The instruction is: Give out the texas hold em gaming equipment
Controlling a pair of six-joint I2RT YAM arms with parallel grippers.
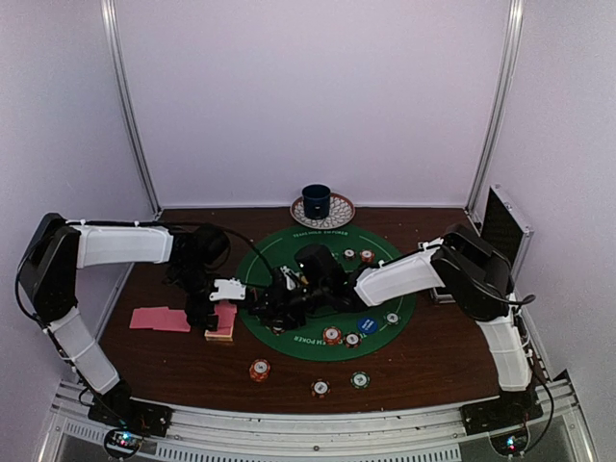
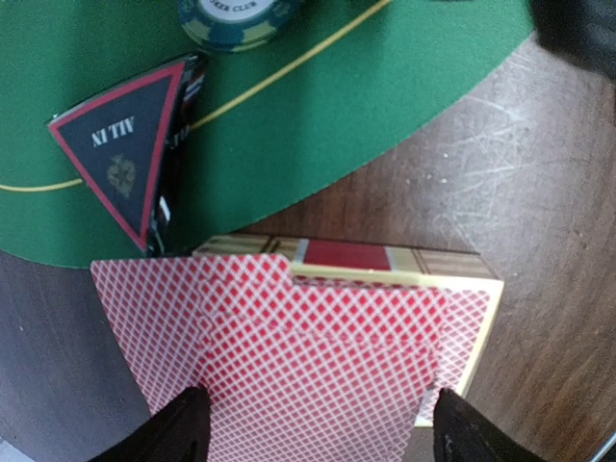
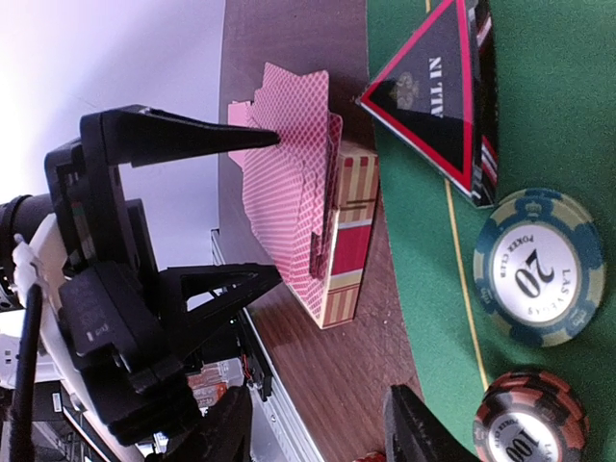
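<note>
A loose fan of pink-backed playing cards (image 2: pixel 318 356) lies on a gold and red card box (image 2: pixel 346 256) on the wood beside the mat. My left gripper (image 2: pixel 318 433) is open, one finger (image 2: pixel 178 433) on each side of the cards. From the right wrist its fingers (image 3: pixel 207 135) stand wide apart around the fan (image 3: pixel 289 183). A black-red "ALL IN" triangle marker (image 2: pixel 130 144) stands on the mat edge. My right gripper (image 3: pixel 318 433) is open over bare wood, empty, next to a green 20 chip (image 3: pixel 534 279) and a red 100 chip (image 3: pixel 529 423).
The round green felt mat (image 1: pixel 279 252) holds more chips (image 1: pixel 332 335) and a blue disc (image 1: pixel 367 325). Three chips (image 1: pixel 259 370) lie on the wood in front. More pink cards (image 1: pixel 159 318) lie at the left. A dark cup (image 1: pixel 316 200) on a saucer stands at the back.
</note>
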